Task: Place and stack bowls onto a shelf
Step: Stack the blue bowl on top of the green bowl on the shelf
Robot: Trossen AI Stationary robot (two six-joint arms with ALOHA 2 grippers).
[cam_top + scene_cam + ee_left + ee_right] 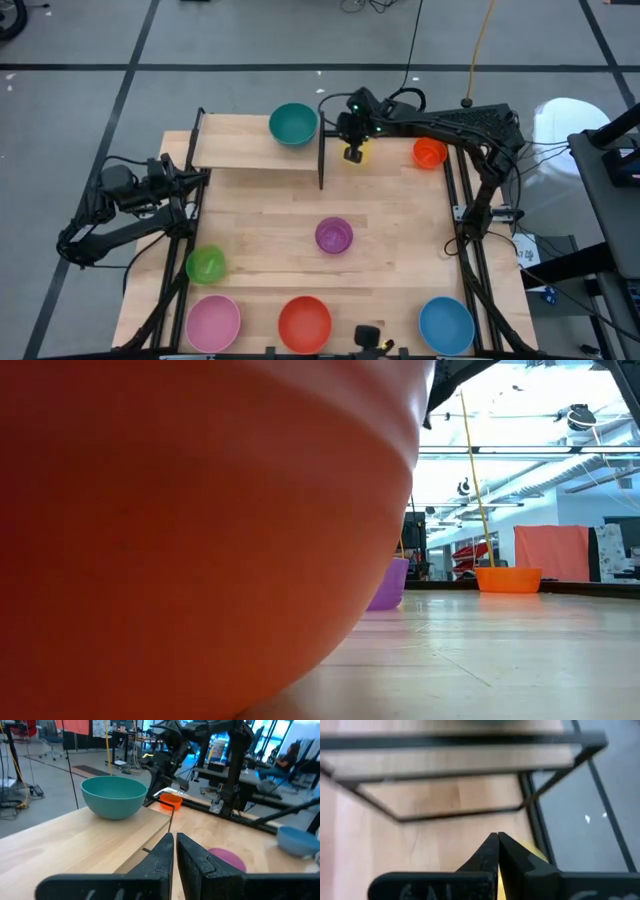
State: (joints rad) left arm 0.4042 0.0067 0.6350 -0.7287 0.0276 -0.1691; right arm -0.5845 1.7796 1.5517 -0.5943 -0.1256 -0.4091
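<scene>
My right gripper (pixel 353 152) (pixel 497 840) is at the far side of the table, just right of the shelf's black end bar (pixel 321 150), shut and empty above the yellow bowl (pixel 360 153). The shelf (pixel 240 145) carries the teal bowl (pixel 293 123) (pixel 114 795) on its right end. The orange bowl (pixel 429 152) and purple bowl (pixel 333 236) (pixel 390 585) stand on the table. The green (pixel 206 265), pink (pixel 213 322), red (pixel 304 322) and blue (pixel 446 325) bowls stand along the near-left and near edges. My left gripper (pixel 195 178) (pixel 175 842) waits shut beside the shelf's left end. My right gripper holds nothing, coming from above with the fingers pointing down. A thin yellow strip shows between the two shut fingers. The gripper hides most of the bowl. Whether the bowl is off the table I cannot tell.
In the low view the red bowl (pixel 180 530) fills the left side and hides the shelf. The shelf's black frame (pixel 470 812) stands just ahead of my right gripper. Bare table top lies around the purple bowl. A person (pixel 287 755) sits beyond the table.
</scene>
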